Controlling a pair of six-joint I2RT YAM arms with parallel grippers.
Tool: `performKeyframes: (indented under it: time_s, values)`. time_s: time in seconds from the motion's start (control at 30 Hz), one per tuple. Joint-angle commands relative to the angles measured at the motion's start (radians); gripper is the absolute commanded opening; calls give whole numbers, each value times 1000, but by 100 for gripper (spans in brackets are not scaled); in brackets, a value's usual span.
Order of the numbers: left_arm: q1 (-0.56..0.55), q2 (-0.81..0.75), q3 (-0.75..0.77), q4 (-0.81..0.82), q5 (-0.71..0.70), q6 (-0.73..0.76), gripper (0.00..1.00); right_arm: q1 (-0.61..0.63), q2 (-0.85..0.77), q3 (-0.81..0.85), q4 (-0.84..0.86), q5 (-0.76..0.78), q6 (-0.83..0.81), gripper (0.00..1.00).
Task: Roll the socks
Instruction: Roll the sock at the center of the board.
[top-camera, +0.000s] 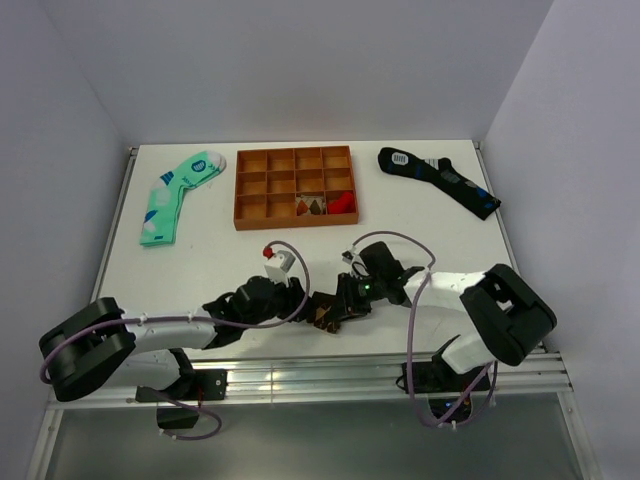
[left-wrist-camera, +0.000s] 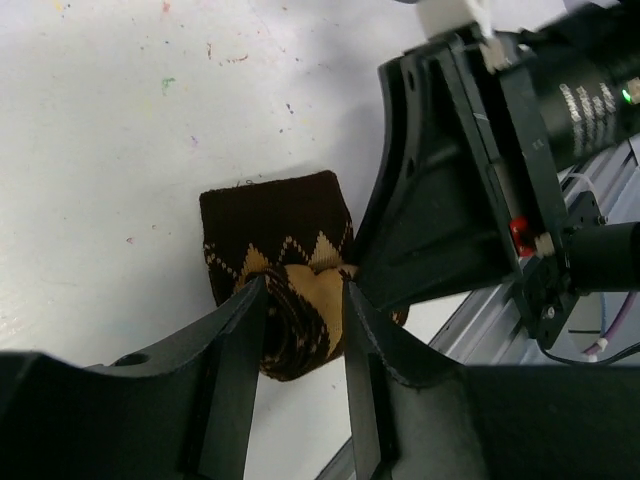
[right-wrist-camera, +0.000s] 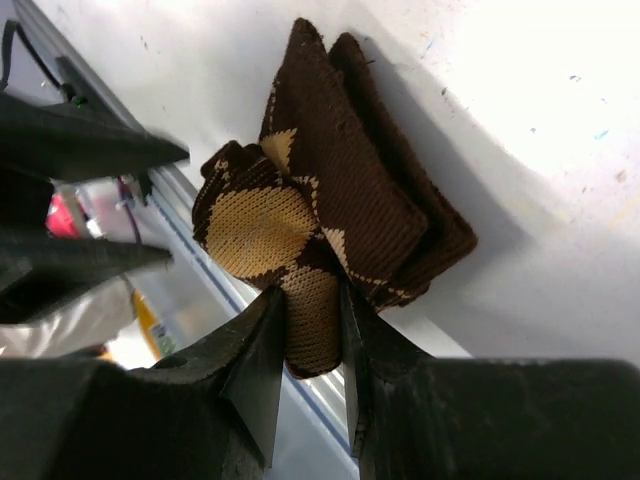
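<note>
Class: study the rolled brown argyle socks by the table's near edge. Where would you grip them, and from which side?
Grip the brown argyle sock roll across its thick rolled middle, coming from above. It lies as a compact wad on the table, so a pinch spanning every layer probably keeps it wound; the loose dark cuff corners would likely peel away.

Two arms, the left arm (top-camera: 150, 335) and the right arm (top-camera: 470, 300), carry one pair of jaws each. Between the jaws lies one rolled bundle, the socks (top-camera: 325, 320). Beyond the jaws, on the one worktop (top-camera: 220, 260), lie two single socks: one mint-green sock (top-camera: 178, 195) and one black-navy sock (top-camera: 438, 180). One orange tray (top-camera: 238, 190) has twelve compartments, two holding small pieces.
</note>
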Motion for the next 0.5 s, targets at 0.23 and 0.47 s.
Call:
performKeyframes:
  time_s: [0.23,0.47]
  values:
    - [-48,10,-95,317,-142,130,44,-85,154,99,-215,-109,-142,32]
    - [-50,60,-137,460,-83,162,48,-111,183,182,-328,-116,-205,32]
